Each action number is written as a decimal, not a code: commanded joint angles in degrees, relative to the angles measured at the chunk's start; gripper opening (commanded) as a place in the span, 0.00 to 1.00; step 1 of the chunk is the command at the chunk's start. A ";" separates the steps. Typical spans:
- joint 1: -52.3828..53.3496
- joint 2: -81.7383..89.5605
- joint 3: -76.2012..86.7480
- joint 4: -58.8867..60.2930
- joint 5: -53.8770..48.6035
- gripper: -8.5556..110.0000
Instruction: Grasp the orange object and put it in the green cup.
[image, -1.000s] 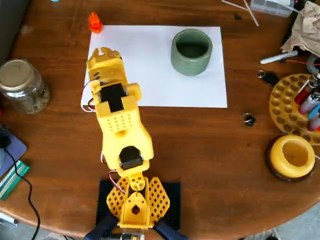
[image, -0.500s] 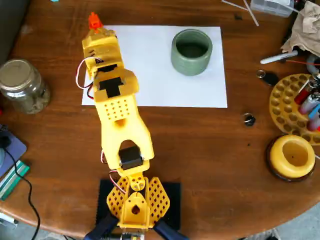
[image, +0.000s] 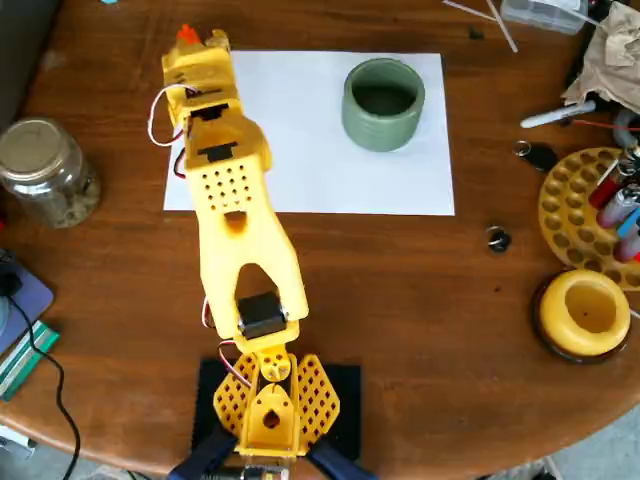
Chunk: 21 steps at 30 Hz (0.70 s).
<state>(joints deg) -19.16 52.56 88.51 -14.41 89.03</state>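
In the overhead view the yellow arm reaches to the far left corner of the white paper (image: 330, 160). Its gripper (image: 198, 44) sits right over the orange object (image: 185, 34), of which only a small orange sliver shows at the gripper's upper left edge. The gripper body hides the fingers from above, but they are partly open; I cannot tell whether they touch the piece. The green cup (image: 383, 122) stands upright on the paper's far right part, well to the right of the gripper, its dark inside empty.
A glass jar (image: 45, 170) stands left of the arm. At the right edge are a round yellow holder (image: 585, 312), a yellow perforated tray (image: 570, 215) with pens, a marker (image: 558, 116) and small metal bits. The arm's base (image: 270, 400) is clamped at the near edge.
The arm has stretched further away and slightly left, bringing the gripper from the paper's left part up over the orange object, which is now almost fully covered.
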 joint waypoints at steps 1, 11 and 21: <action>-0.09 -1.32 -5.89 0.88 0.53 0.27; -2.20 -2.55 -9.23 3.16 1.23 0.31; -2.99 -8.26 -16.44 5.27 1.85 0.32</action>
<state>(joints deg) -21.97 44.56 75.94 -9.40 90.44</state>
